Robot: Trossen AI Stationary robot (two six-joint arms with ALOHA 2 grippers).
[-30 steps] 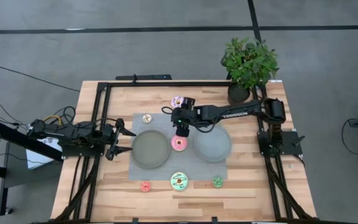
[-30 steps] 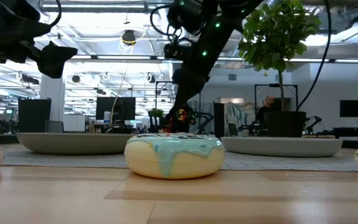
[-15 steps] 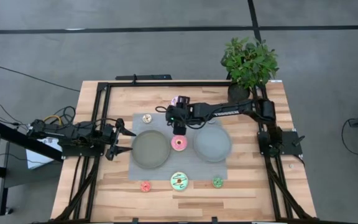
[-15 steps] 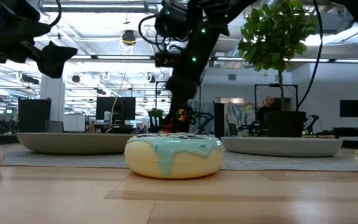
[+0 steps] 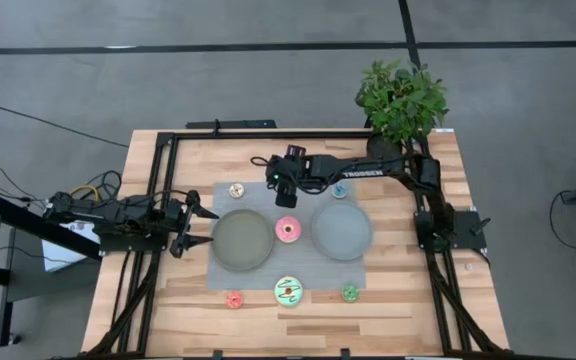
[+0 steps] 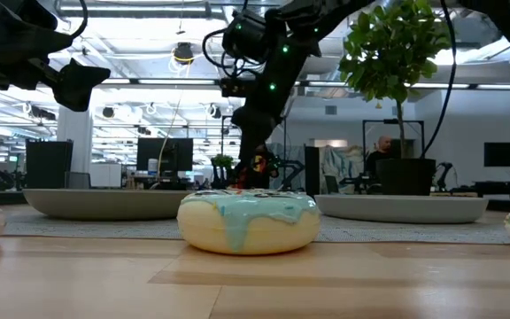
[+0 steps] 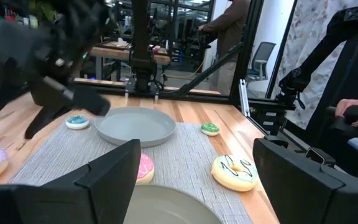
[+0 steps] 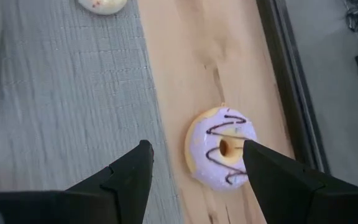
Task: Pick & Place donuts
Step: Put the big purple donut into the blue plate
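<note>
From up top the right gripper (image 5: 276, 180) hangs over the back of the table, hiding the lilac donut. The pink donut (image 5: 288, 229) sits between the two plates (image 5: 241, 240). The left gripper (image 5: 196, 225) waits well off to the side, fingers apart.

Low view: the mint donut (image 6: 248, 221) fills the front, the right arm is above and behind it.

Left wrist: jaws wide, pink donut (image 7: 144, 168) just ahead between them.

Right wrist: jaws spread with nothing in them, lilac donut (image 8: 222, 155) on bare wood in the gap just ahead, nearer one finger. Probably light, rigid and a bit slick, so I'd pinch across the ring's outer sides.
</note>
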